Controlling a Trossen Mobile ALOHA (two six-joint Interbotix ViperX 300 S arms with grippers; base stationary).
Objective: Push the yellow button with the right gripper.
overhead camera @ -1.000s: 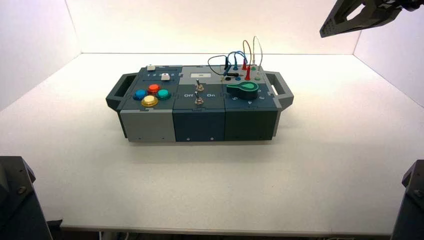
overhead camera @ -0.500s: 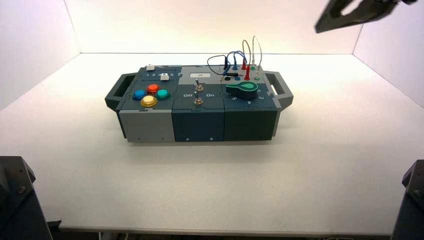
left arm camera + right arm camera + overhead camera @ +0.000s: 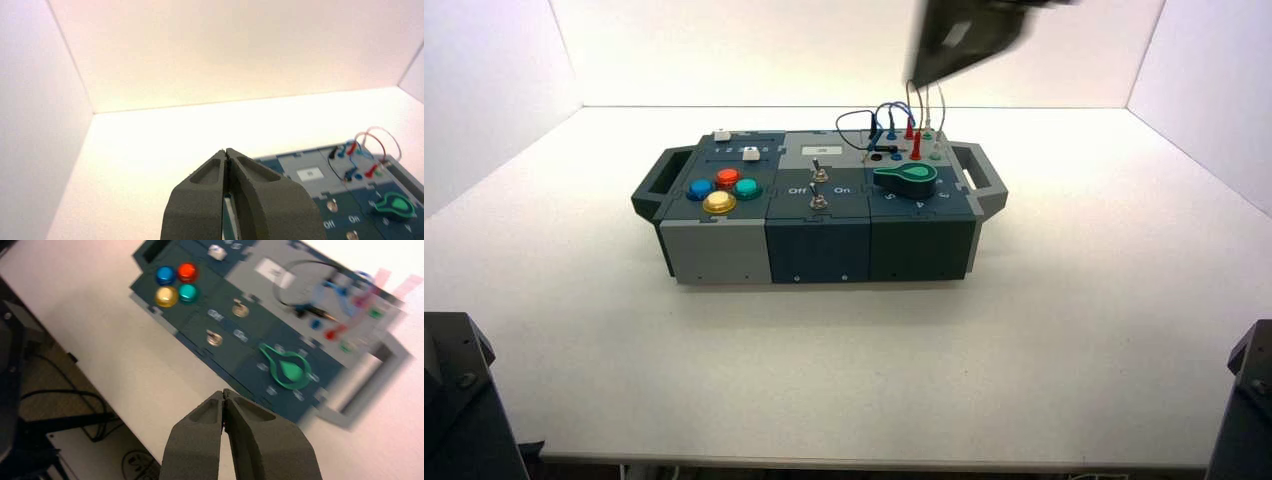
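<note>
The yellow button (image 3: 719,202) sits at the front of a cluster of four coloured buttons on the left end of the box (image 3: 724,250). It also shows in the right wrist view (image 3: 166,296), beside the blue, red-orange and teal-green buttons. My right gripper (image 3: 917,78) hangs high in the air above the back of the box, over the wires, far from the button. Its fingers are shut and empty in the right wrist view (image 3: 223,392). My left gripper (image 3: 226,151) is shut and empty, held off to the box's left.
The box carries two toggle switches (image 3: 819,186) in the middle, a green knob (image 3: 906,180) at the right, and looped wires (image 3: 894,125) with plugs at the back right. Handles stick out at both ends. White walls enclose the table.
My right gripper has swung leftward from the upper right corner to above the back of the box. The box has not moved, but the left arm has moved slightly.
</note>
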